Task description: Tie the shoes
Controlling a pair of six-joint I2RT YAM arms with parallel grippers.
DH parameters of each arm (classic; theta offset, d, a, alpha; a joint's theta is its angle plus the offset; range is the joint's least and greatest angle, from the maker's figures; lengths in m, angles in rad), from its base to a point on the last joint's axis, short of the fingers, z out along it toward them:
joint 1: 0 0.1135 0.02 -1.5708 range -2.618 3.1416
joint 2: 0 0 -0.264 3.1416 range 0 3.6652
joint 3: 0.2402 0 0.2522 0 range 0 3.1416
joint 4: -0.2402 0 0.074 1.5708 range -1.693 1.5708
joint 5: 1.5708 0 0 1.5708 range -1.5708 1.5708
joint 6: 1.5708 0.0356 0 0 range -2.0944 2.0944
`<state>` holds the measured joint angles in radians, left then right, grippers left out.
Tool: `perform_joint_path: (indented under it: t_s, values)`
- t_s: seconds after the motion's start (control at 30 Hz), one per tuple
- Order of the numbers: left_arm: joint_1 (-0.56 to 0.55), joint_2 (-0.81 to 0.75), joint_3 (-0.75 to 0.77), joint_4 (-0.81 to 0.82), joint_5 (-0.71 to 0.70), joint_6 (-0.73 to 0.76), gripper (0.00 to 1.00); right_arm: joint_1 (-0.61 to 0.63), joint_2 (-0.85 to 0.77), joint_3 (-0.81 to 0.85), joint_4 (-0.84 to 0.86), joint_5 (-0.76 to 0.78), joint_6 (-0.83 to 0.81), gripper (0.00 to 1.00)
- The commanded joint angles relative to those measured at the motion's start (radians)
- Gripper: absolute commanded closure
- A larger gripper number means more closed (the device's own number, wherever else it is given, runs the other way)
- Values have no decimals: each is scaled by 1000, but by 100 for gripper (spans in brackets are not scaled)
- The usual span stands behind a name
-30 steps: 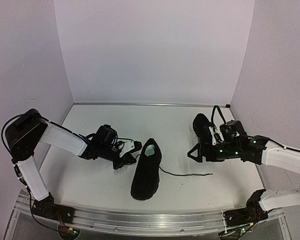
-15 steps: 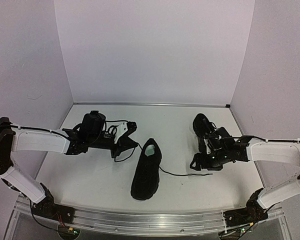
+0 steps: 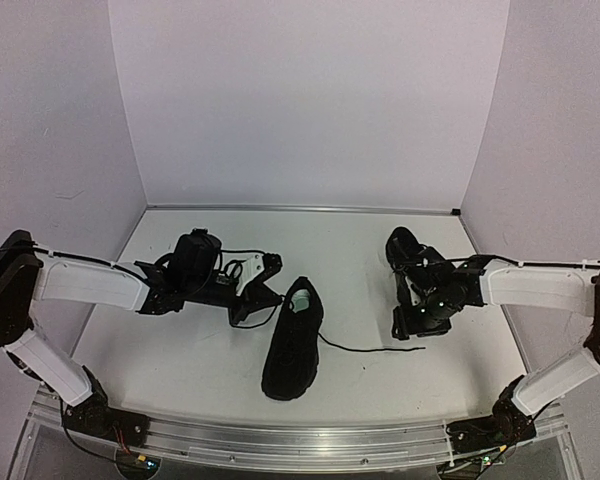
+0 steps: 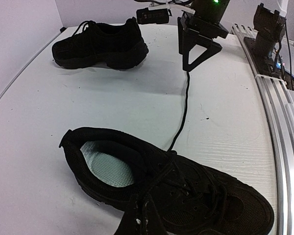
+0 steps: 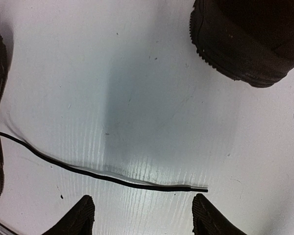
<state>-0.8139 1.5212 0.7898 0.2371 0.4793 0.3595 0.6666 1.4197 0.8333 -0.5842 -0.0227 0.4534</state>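
- The white desk [image 3: 160, 345] is carrying two matte black lace-ups, well apart.
- The near shoe [image 3: 288, 350] is lying at centre, showing a pale green insole [image 4: 108, 164]. The far shoe [image 3: 404, 248] is sitting to the right.
- The left hand [image 3: 252, 295] is resting with its fingers together just left of the near shoe. I cannot tell whether it is pinching anything.
- The right hand [image 5: 144, 218], fingers apart, is straddling the loose lace [image 5: 88, 171]. It is probably best lowered squarely, closing just behind the tip.

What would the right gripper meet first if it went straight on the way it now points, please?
Most likely the loose lace end lying on the table, which sits between the right gripper's spread fingers in its wrist view; how far off is unclear.
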Motion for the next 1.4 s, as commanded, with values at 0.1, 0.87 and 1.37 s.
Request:
perform_joint_path:
  t_s: [0.1,0.87,1.37]
  values:
    - [-11,11,35,38,7,1,100,16,-10,-85,42,-108,80,29]
    - [-23,12,41,41,-19,13,100,16,373,67,298,-134,106,27]
    - [-22,4,41,22,-41,36,100,144,516,193,92,137,65,65]
